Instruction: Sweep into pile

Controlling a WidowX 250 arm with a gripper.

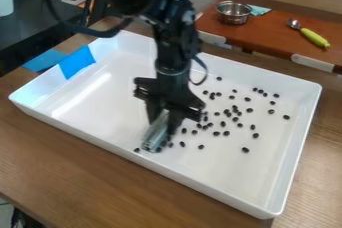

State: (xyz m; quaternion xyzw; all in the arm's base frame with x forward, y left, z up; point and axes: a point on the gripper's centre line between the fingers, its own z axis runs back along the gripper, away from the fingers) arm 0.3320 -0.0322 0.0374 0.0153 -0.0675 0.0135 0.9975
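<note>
1. End effector (165,121), camera view: it hangs down over the white tray (100,104), left of most of the dark pieces, its fingers parted by the width of a grey-green tool (155,134) gripped between them.
2. Camera view, the tool: tilted, its lower end at the tray's floor near the front wall, a few pieces close beside it.
3. Camera view, dark pieces (245,150): loosely scattered over the tray's right half, thicker around its middle.
4. Camera view, surroundings: the tray sits on a wooden desk (60,157); behind it are a metal pot (233,14) and a green-handled spoon (313,37).
</note>
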